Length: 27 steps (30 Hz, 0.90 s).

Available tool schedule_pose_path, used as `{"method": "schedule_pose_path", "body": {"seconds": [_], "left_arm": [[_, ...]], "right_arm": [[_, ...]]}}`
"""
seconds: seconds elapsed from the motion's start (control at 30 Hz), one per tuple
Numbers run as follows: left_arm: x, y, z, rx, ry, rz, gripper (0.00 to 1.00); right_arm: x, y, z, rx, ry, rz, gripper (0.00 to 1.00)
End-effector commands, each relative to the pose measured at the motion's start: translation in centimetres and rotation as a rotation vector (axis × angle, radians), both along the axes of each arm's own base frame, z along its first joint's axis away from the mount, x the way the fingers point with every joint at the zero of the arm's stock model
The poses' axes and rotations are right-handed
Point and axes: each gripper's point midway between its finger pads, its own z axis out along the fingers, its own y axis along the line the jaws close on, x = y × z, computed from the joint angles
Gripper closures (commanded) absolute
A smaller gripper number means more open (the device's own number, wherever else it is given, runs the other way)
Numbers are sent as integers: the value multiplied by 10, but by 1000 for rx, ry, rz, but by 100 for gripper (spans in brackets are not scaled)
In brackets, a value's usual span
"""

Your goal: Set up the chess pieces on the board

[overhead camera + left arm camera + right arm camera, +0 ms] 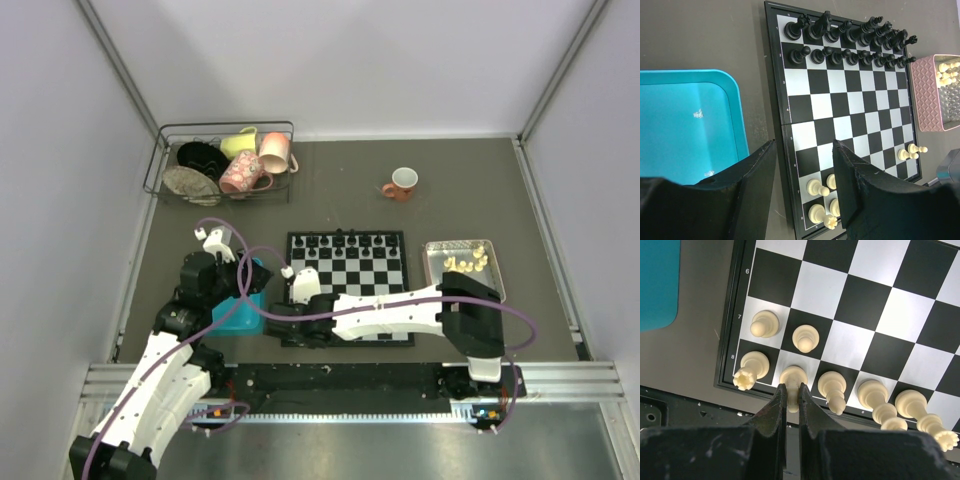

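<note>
The board (375, 275) lies in the middle of the table, black figures (850, 40) filling its two far rows. Several cream-white chess pieces (832, 387) stand along the near row, with two pawns (764, 323) in front of them. My right gripper (791, 390) is shut on a cream piece (793, 375) that stands on the second square from the left, next to the corner rook (754, 365). My left gripper (805, 150) hangs open to the left of the board, nothing between its fingers. Two more cream pieces (910, 151) stand further right.
A blue tray (685, 125) lies left of the board. A pink tray (932, 95) holding several cream pieces lies to its right. A wire basket (225, 165) of cups stands at the back left, and an orange cup (402, 183) behind the board.
</note>
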Motion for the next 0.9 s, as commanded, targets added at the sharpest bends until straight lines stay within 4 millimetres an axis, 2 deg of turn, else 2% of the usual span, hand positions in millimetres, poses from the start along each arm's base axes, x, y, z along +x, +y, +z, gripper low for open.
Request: {"method": "schedule_pose_path", "body": {"seconds": [0.0, 0.57, 0.87], "left_arm": [[4, -1, 6, 2, -35, -12, 46], [4, -1, 6, 2, -35, -11, 46], [5, -1, 6, 1, -36, -12, 46]], "right_arm": [[7, -2, -4, -4, -11, -14, 100], [10, 1, -9, 0, -8, -6, 100], [9, 3, -7, 6, -8, 6, 89]]}}
